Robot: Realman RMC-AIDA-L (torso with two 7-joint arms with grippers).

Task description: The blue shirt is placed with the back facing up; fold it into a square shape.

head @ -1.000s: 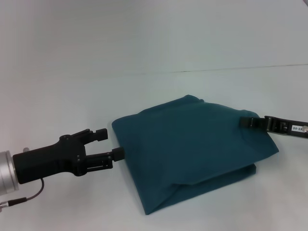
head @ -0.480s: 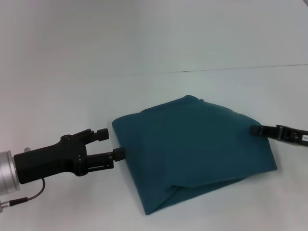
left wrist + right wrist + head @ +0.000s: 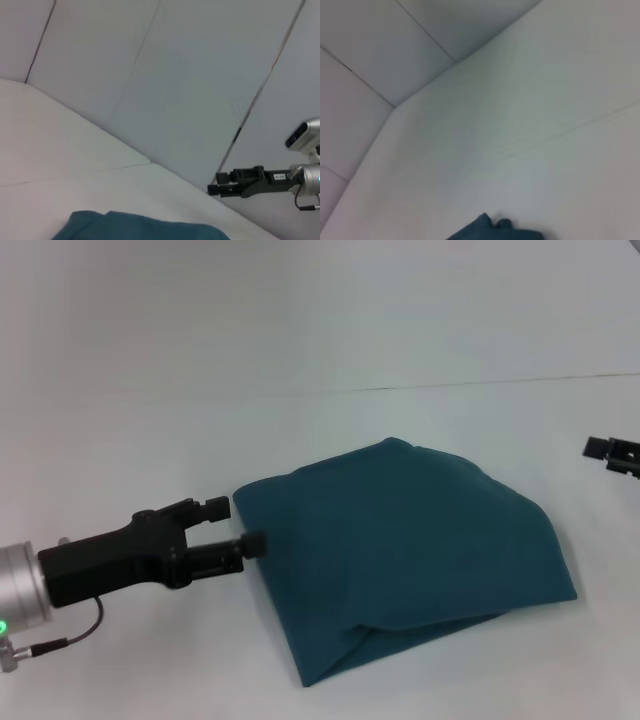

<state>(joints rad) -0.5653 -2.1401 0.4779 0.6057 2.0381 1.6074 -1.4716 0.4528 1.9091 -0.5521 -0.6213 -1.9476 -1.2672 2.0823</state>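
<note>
The blue shirt lies folded into a rough square in the middle of the white table, plain side up, with a loose fold along its front edge. Its edge also shows in the left wrist view as blue shirt and in the right wrist view as blue shirt. My left gripper is open at the shirt's left edge, its lower fingertip above the cloth and nothing held. My right gripper is off to the right, clear of the shirt. The left wrist view shows that right gripper with fingers slightly apart and empty.
The white table extends all around the shirt, and a seam line crosses it behind the shirt. A light panelled wall rises at the back.
My right gripper let go of the shirt's right edge and drew back to the right. The shirt's right side dropped flat. My left gripper shifted slightly toward the shirt.
</note>
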